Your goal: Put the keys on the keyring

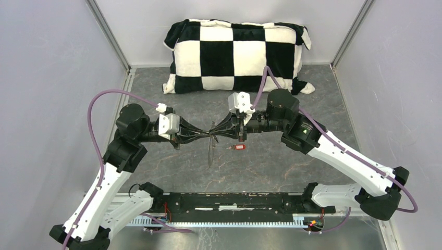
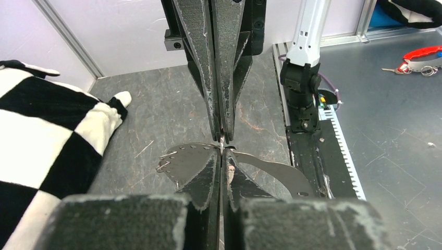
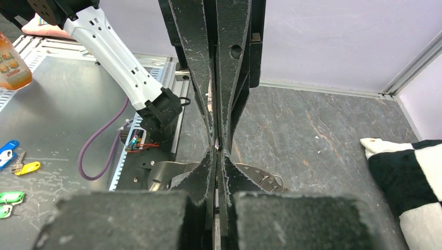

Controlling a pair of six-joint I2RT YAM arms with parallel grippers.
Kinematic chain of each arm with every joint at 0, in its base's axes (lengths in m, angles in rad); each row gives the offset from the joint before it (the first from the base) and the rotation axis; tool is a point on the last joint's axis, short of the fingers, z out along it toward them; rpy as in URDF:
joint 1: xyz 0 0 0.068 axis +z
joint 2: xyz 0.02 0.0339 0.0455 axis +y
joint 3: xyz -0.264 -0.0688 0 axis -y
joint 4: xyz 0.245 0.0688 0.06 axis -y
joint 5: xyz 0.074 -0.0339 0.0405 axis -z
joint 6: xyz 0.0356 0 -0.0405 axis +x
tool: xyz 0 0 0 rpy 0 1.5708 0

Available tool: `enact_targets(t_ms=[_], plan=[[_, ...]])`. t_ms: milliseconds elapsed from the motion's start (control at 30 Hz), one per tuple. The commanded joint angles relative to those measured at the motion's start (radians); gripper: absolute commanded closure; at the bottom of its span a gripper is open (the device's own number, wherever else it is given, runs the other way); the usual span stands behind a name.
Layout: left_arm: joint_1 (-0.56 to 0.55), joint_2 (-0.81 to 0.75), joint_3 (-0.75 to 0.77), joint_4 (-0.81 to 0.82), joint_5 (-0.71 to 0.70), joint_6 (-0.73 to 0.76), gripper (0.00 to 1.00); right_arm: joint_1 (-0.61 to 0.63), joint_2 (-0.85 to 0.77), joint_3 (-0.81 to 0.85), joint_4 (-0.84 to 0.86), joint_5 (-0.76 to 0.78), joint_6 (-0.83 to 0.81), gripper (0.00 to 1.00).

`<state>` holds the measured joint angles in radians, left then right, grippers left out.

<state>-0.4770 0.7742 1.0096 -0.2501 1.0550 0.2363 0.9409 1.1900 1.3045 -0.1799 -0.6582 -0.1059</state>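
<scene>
Nearest the arm bases, the keyring (image 1: 210, 152) hung edge-on toward 6 o'clock from where the two grippers met, over the dark table (image 1: 271, 166). The red key (image 1: 239, 148) lay on the table at 4 o'clock of that meeting point, near the ring but apart from it. The left gripper (image 1: 208, 134) and right gripper (image 1: 216, 131) stood tip to tip, each with jaws pressed together, pinching the ring's upper edge. Farther back, at 12 o'clock, lay a checked pillow (image 1: 237, 54)
</scene>
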Motion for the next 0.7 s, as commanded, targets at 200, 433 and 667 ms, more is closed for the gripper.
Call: enact_targets(t_ms=[200,433,667], plan=[[0.004,0.034,0.092,-0.139,0.024,0.143,0.69,-0.004,0.055,0.101,-0.177,0.057,-0.062,1.00],[0.005,0.151,0.221,-0.500,0.016,0.426,0.60,0.010,0.141,0.210,-0.358,0.098,-0.116,1.00],[0.003,0.258,0.312,-0.761,-0.042,0.681,0.60,0.028,0.170,0.248,-0.404,0.117,-0.137,1.00]])
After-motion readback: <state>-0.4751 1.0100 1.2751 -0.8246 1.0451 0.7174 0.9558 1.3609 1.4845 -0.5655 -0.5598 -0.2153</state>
